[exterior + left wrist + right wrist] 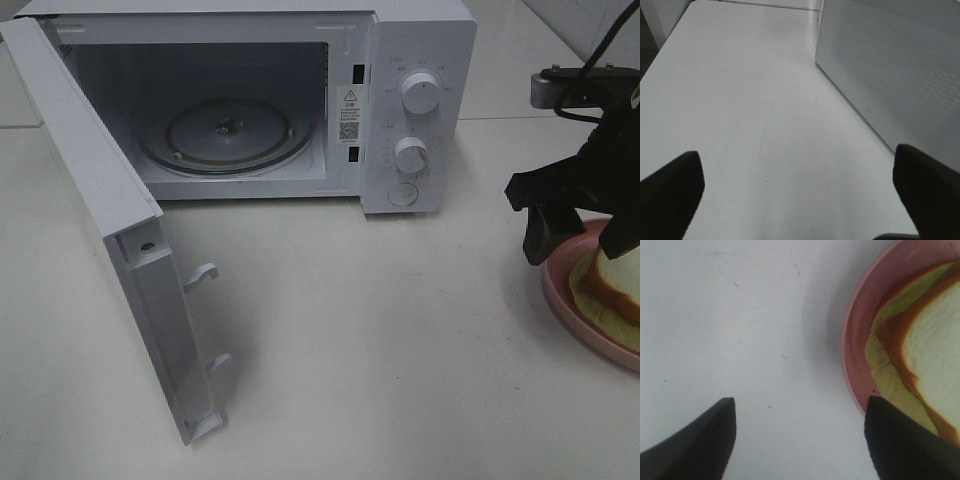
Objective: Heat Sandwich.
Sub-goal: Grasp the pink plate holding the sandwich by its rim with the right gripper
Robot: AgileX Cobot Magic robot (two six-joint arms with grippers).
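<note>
The sandwich [610, 290], white bread with brown crust and pale green lettuce, lies on a round pink plate [556, 290] at the table's right edge. My right gripper [583, 245] is open and empty, low over the plate's left rim. In the right wrist view the gripper [800, 440] straddles the plate's rim [852, 340], one finger over the table, the other over the plate beside the sandwich [930, 345]. My left gripper [800, 200] is open and empty above bare table; it is out of the exterior view.
The white microwave [420, 40] stands at the back with its door [90, 180] swung wide open toward the front left. A glass turntable [225, 135] lies inside. A white perforated panel [900, 65] rises beside my left gripper.
</note>
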